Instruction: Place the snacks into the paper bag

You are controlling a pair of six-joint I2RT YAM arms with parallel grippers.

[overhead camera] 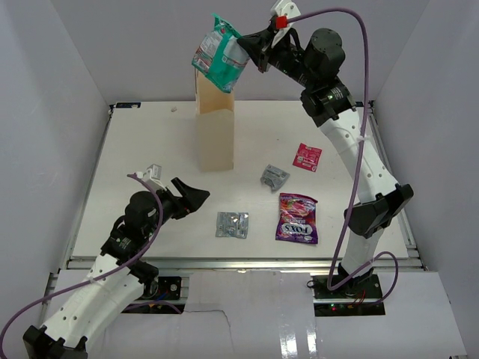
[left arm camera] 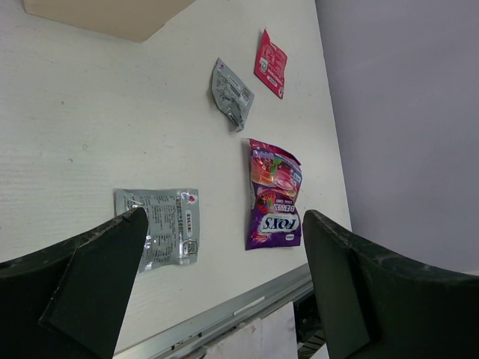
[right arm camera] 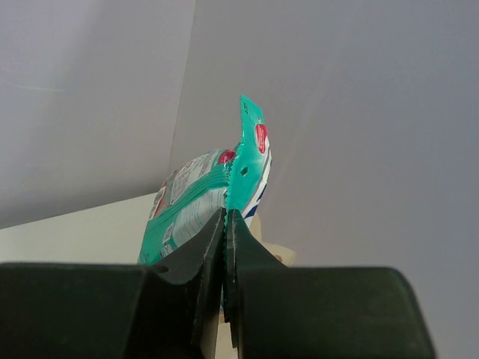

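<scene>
Overhead, the right tool (overhead camera: 245,49) is clamped on a corner of the teal-and-white packet (overhead camera: 217,63), which hangs just above the mouth of the paper bag (overhead camera: 215,134). Nearer than the bag, the left tool (overhead camera: 194,196) hovers with its fingers spread wide, holding nothing. Right of the bag, on the surface (overhead camera: 150,149), lie the pink-red packet (overhead camera: 307,157), crumpled silver-grey packet (overhead camera: 274,178), purple-pink packet (overhead camera: 297,218) and flat silver-grey packet (overhead camera: 232,224).

right arm (overhead camera: 352,146) raised, jaws pinched tight — left arm (overhead camera: 112,273) low, jaws wide

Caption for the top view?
Right gripper holds the teal packet over the paper bag; open left gripper hovers near a silver packet.
</scene>
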